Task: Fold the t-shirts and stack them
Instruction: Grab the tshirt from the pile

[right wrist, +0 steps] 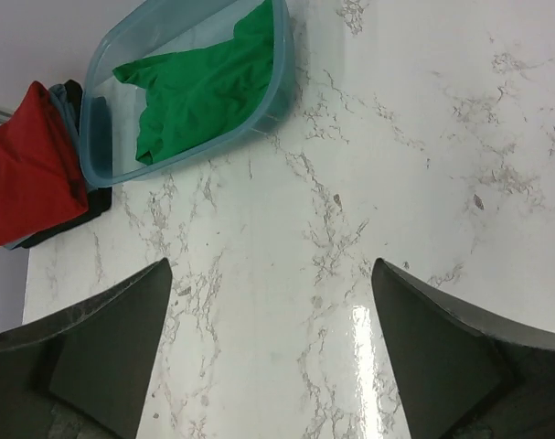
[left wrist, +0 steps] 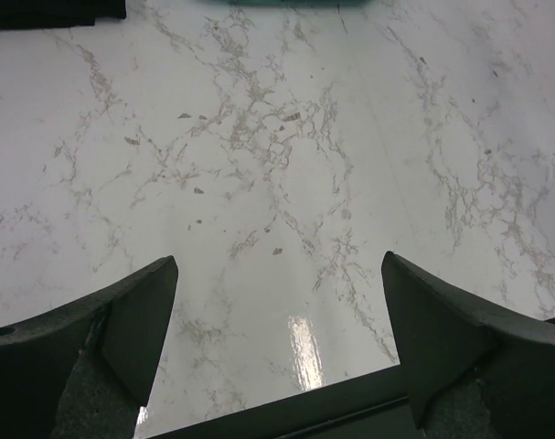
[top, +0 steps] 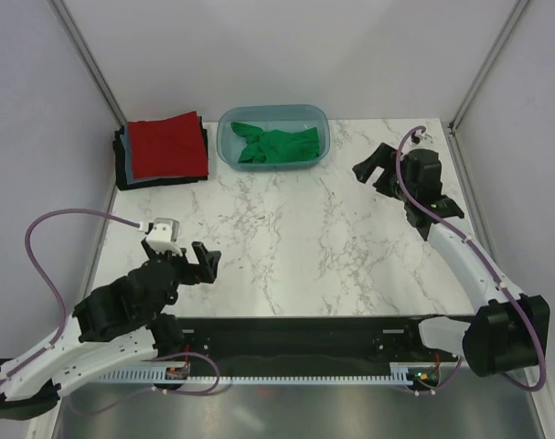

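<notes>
A bright green t-shirt lies crumpled in a translucent teal tub at the back centre; it also shows in the right wrist view. A folded stack sits at the back left: a red t-shirt on top, with light blue and black edges under it. The stack also shows in the right wrist view. My left gripper is open and empty over the near left of the table. My right gripper is open and empty at the back right, to the right of the tub.
The white marble table has a black strip along its near edge. White walls with metal posts close the back and both sides. The tub stands close beside the stack.
</notes>
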### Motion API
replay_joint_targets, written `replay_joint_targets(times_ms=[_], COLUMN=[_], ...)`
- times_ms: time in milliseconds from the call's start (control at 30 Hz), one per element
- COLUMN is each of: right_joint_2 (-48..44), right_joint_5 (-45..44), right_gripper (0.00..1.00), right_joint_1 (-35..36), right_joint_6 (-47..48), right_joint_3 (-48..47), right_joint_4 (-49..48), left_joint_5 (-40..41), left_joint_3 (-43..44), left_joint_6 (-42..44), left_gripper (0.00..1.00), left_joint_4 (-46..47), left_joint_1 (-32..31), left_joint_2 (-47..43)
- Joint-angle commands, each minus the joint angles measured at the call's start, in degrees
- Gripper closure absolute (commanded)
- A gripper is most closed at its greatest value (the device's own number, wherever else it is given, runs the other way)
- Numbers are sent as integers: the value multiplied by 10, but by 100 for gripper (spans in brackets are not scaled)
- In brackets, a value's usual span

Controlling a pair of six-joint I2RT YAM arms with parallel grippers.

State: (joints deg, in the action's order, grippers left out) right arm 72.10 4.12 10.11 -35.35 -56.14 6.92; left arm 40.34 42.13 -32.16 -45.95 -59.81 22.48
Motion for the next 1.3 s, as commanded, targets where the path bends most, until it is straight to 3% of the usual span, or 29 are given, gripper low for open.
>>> replay_joint_targets(times_ms=[0, 167, 200, 267, 467, 667, 933, 1267], right_joint_2=[-58, -73, -72, -63, 54, 225, 455, 678], right_joint_5=[10, 54, 61, 57, 34, 27, -27, -61], right_gripper=[2, 2, 2, 2, 2, 2, 2, 2], right_joint_1=[-1, 2, 4, 27, 116, 150, 163, 163], right_joint_6=[11, 9, 12, 19, 76, 119, 155, 137], right_joint_3=[17, 1, -3, -15, -139, -302, -553, -762], right_joint_4=[18, 39, 41, 40, 91, 139, 207, 224], left_joint_5=[-16, -130, -201, -263, -152, -120, -92, -72], left_joint_3=[18, -16, -48, -61, 10, 70, 62, 59], left_joint_6=[-1, 58, 95, 137, 84, 5, -12, -17], left_gripper=[0, 0, 0, 0, 0, 2, 2, 3], left_joint_4=[39, 156, 174, 185, 80, -26, -47, -41], left_joint_1=[0, 0, 0, 0, 0, 0, 0, 0], left_joint_2=[-13, -73, -102, -106, 46, 137, 105, 95])
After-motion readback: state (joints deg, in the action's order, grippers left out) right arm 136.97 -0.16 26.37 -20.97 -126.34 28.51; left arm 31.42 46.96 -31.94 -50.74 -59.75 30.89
